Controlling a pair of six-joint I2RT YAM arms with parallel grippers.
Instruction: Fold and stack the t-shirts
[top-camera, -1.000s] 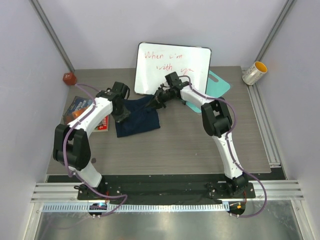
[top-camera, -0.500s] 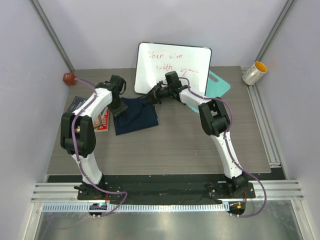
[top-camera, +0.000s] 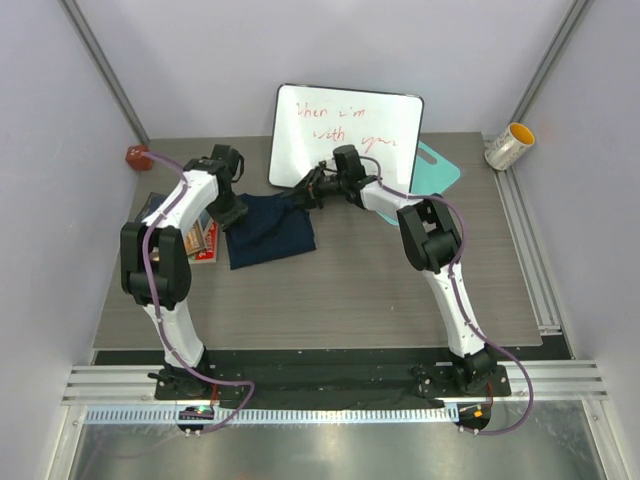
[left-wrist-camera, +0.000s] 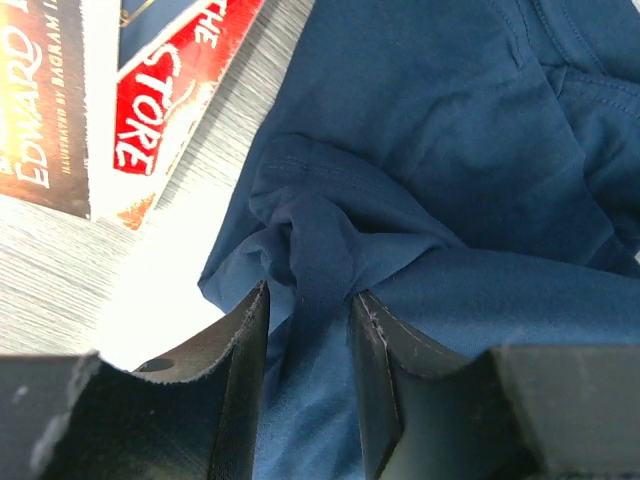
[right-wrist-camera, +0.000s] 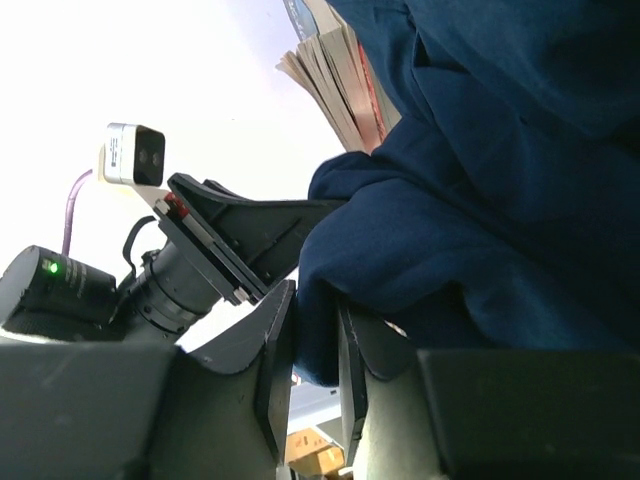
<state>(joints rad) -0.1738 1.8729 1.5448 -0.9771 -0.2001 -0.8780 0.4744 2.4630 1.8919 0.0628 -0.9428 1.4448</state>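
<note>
Your left gripper (left-wrist-camera: 308, 300) has drawn back, its hold unclear; right gripper (right-wrist-camera: 313, 300) pinches the t-shirt (top-camera: 272, 230). Lay the edge flat.

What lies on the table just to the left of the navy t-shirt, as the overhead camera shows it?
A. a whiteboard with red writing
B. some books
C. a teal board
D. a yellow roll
B: the books lie beside the left edge of the navy t-shirt, while the whiteboard stands behind it.
</note>
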